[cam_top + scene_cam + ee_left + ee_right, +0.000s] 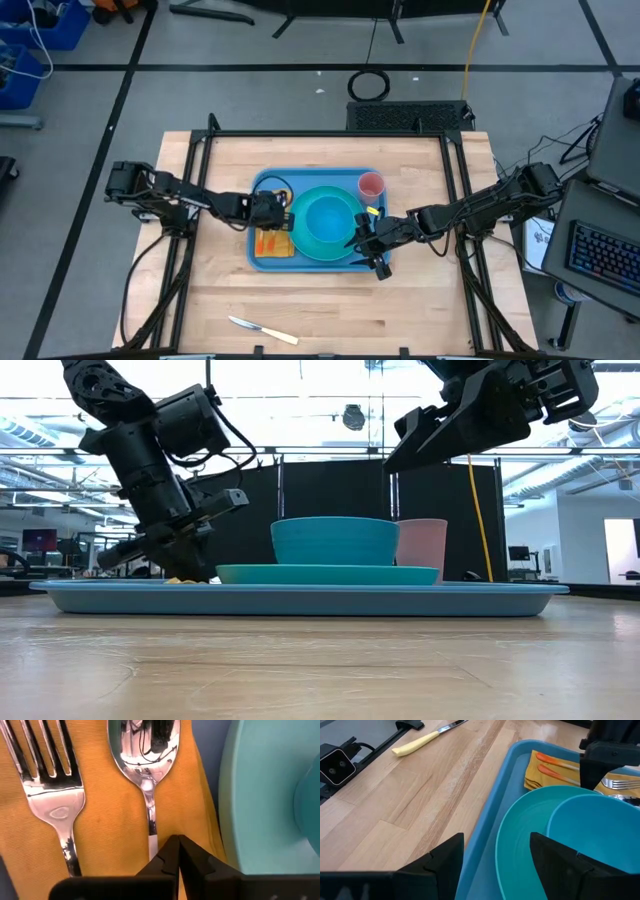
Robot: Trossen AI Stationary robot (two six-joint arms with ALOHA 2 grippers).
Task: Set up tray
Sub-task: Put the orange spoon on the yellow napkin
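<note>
The tray (262, 258), one big blue rectangle, sits at the middle of the wooden table (420, 290). Count it up: one turquoise plate (345, 247) on the tray, one teal bowl (328, 218) sitting on that plate, and one pink cup (371, 185) standing upright near the tray's far right corner. On the left side of the tray lies one folded orange napkin (273, 243), and on it, two pieces of cutlery side by side: one fork (52, 795) and one spoon (146, 765).

The left gripper (178, 851) is down over the napkin with its fingers pinched together beside the spoon's handle. The right gripper (496, 851) hangs above the tray's right side, at the plate's edge, fingers spread wide with nothing between them.

One yellow-handled knife (262, 330) lies alone on the table, well apart from the tray, near the front edge.
</note>
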